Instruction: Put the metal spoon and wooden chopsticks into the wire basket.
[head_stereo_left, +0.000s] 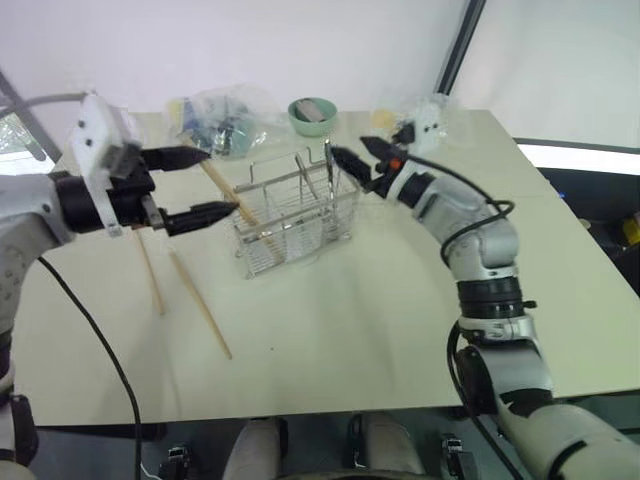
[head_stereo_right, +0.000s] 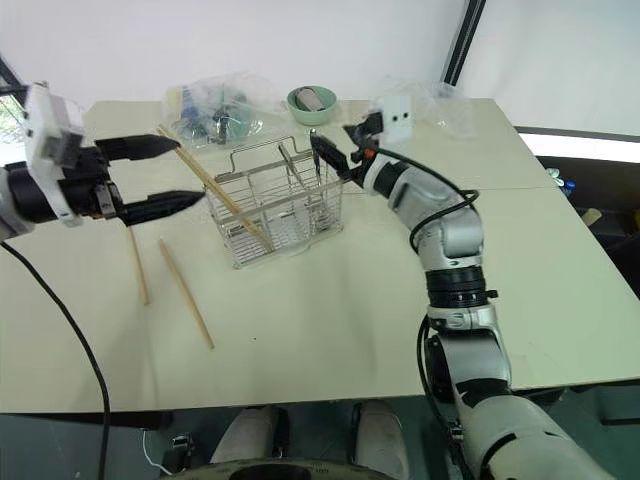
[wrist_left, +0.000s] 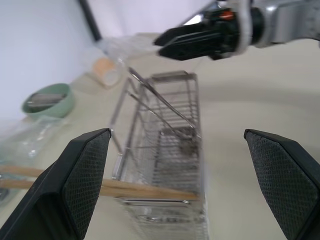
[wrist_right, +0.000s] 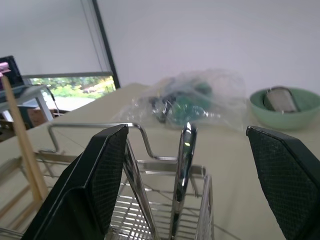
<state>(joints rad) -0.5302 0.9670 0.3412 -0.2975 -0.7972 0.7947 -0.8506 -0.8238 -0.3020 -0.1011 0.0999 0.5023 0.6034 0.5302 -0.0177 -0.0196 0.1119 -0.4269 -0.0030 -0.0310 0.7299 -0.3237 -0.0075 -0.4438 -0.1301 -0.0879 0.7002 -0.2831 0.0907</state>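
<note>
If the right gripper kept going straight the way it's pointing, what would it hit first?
Probably the shiny metal spoon handle standing in the silver wire basket, right between the open right gripper fingers; depth is uncertain.

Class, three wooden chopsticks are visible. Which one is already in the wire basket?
The chopstick leaning diagonally in the wire basket; the other two lie flat on the table.

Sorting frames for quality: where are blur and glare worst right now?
Left wrist view: the wire basket and wooden chopsticks are smeared and soft. Right wrist view: the metal spoon carries a bright highlight, and the window behind is washed out. Both eye views: the background wall is overexposed.
</note>
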